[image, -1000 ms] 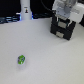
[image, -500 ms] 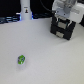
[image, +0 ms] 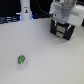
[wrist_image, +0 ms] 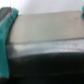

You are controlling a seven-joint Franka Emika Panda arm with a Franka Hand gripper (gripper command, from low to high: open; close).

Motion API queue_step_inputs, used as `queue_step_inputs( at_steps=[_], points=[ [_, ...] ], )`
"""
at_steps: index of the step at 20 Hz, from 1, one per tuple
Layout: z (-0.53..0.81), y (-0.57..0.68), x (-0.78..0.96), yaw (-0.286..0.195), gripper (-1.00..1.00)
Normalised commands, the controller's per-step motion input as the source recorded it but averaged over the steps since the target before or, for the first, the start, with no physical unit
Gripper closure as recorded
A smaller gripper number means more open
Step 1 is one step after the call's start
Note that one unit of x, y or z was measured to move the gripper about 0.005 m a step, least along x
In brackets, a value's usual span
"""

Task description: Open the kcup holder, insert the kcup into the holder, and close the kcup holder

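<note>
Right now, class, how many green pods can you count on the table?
1. The kcup lies alone on the white table, toward the exterior view's left, far from the holder. Others may be hidden inside it.

Bright, even overhead light, washed-out white table (image: 40, 47), soft low-resolution exterior view, heavily blurred wrist view

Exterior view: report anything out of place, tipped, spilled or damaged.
Nothing looks spilled or damaged. The green kcup sits alone on the white table, far from the black kcup holder, where the arm is working. The white robot base stands upright at the back. The frames are too blurry to judge finer detail.
</note>
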Motion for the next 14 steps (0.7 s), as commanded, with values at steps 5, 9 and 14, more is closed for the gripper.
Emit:
queue_step_inputs(
  at_steps=[5,9,14],
  points=[
    [0.17,-0.31,0.96,-0.042,1.00],
    [0.17,-0.34,0.93,-0.051,1.00],
    [0.19,-0.39,0.91,-0.054,1.00]
  ],
)
